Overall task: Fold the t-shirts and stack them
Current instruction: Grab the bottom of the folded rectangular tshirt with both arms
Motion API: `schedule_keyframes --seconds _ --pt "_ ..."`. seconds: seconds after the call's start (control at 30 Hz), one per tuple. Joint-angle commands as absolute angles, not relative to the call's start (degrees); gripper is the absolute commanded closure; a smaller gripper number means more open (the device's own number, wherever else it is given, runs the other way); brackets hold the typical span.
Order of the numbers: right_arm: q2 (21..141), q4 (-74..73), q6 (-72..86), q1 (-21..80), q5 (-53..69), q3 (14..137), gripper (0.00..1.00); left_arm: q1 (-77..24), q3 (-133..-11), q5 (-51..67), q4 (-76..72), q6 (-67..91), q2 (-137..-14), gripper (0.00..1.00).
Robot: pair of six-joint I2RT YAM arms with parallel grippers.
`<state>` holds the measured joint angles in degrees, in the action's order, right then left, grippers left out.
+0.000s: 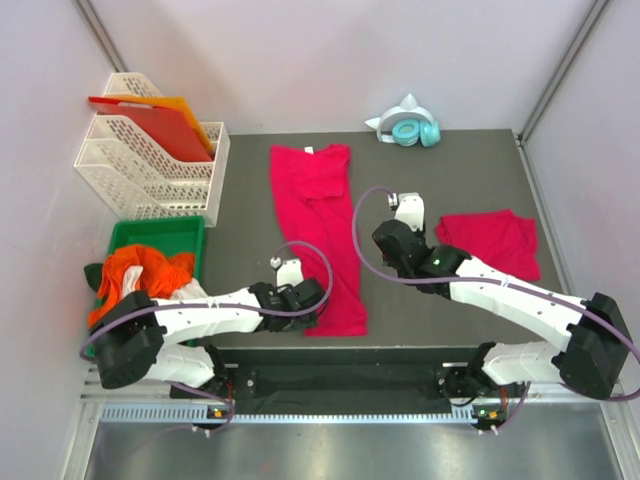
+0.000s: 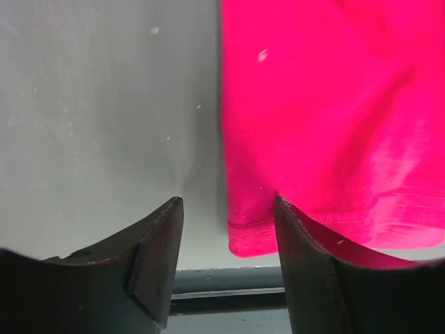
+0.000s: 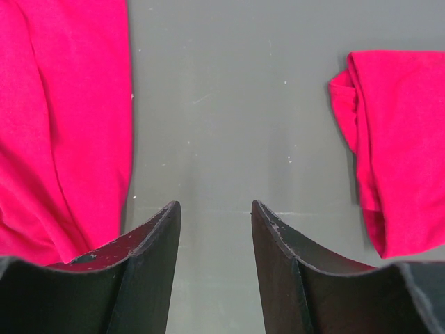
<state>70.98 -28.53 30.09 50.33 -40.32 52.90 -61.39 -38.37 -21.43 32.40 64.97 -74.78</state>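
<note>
The left gripper (image 2: 228, 203) is standing part open and empty, the long t-shirt (image 2: 327, 104) lying with its hem corner just ahead of the right finger (barely inside the gap). I judge it is needing that corner deeper between the jaws before pinching. The right gripper (image 3: 214, 205) is hovering half open over bare desk (image 3: 229, 83), holding nothing, the folded t-shirt (image 3: 403, 139) lying to its right.
</note>
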Motion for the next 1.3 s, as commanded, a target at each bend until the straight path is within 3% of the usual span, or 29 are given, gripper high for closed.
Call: schedule_keyframes --seconds 0.0,0.17,0.27,0.3,0.33,0.87,1.27 --pt "70.8 -27.4 31.0 50.0 -40.0 53.3 0.54 -61.5 -36.3 -18.6 29.8 66.6 -76.5 0.43" --pt "71.4 -27.4 31.3 50.0 -39.9 53.0 0.54 -61.7 -35.2 -17.0 27.1 66.4 -78.1 0.51" --pt "72.1 -27.6 31.4 50.0 -39.1 53.2 0.55 -61.6 -35.5 -16.5 27.3 66.4 -78.7 0.75" --pt "72.2 -27.2 31.3 50.0 -38.1 53.3 0.55 -61.7 -35.6 -16.5 27.8 66.6 -78.6 0.92" --pt "72.6 -27.0 30.6 50.1 -37.4 53.6 0.55 -61.8 -35.7 -16.7 28.2 67.0 -78.3 0.99" --pt "86.9 -15.5 30.5 49.8 -15.8 54.9 0.49 -62.4 -35.6 -18.5 36.8 68.5 -74.2 1.0" --pt "93.3 -9.9 31.6 49.8 -13.8 54.1 0.49 -62.4 -35.5 -19.0 38.8 68.2 -72.7 1.0"
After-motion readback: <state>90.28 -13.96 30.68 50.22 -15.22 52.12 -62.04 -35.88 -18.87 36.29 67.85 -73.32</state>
